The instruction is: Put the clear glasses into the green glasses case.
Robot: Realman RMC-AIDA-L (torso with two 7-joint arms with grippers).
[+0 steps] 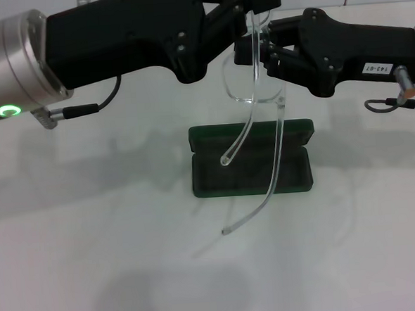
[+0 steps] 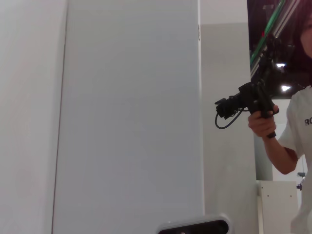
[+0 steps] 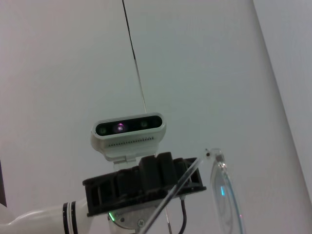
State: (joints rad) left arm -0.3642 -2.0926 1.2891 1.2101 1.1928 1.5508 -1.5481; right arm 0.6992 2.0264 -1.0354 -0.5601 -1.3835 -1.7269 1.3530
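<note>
The clear glasses [image 1: 248,84] hang in the air above the table, lenses upward and both slim temple arms dangling down. My left gripper [image 1: 240,16] reaches in from the left and grips one of the temple arms. Coming from the right, my right gripper [image 1: 257,51] is shut on the frame a little lower. Directly below lies the green glasses case [image 1: 293,180], open, its dark lining facing up. One temple tip hangs over the case's inside and the other reaches past its front edge. The right wrist view shows a lens [image 3: 225,197] beside the left gripper's black body [image 3: 141,185].
The white table [image 1: 93,240] surrounds the case. In the left wrist view a person [image 2: 292,141] stands off to the side holding a black handheld device [image 2: 248,102], with a pale wall panel [image 2: 131,112] filling most of that view.
</note>
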